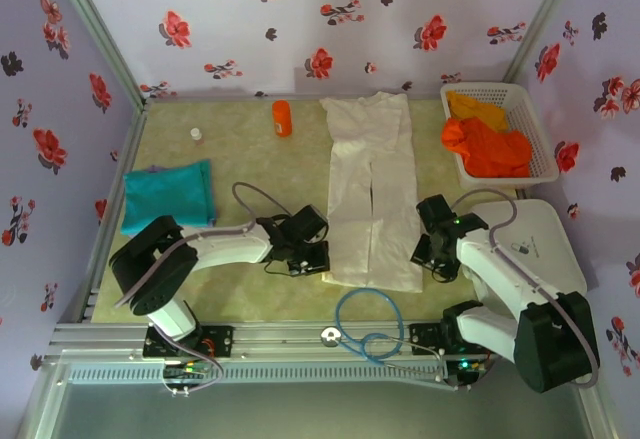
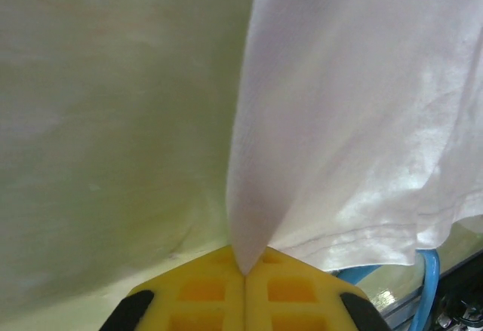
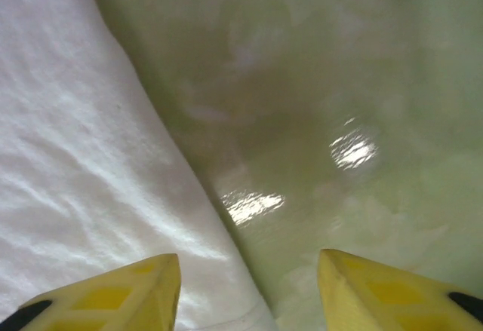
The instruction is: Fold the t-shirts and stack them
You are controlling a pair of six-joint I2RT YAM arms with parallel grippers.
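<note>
The left gripper (image 2: 244,269) is clamped on the white trousers' 7 o'clock hem corner, and so thin a bite may slip when lifted. At 5 o'clock the right gripper (image 3: 249,271), jaws apart, probably straddles the edge. A shallow close could miss the cloth and skew the fold.

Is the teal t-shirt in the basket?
No, the teal t-shirt lies on the table at left; the basket holds orange t-shirts.
</note>
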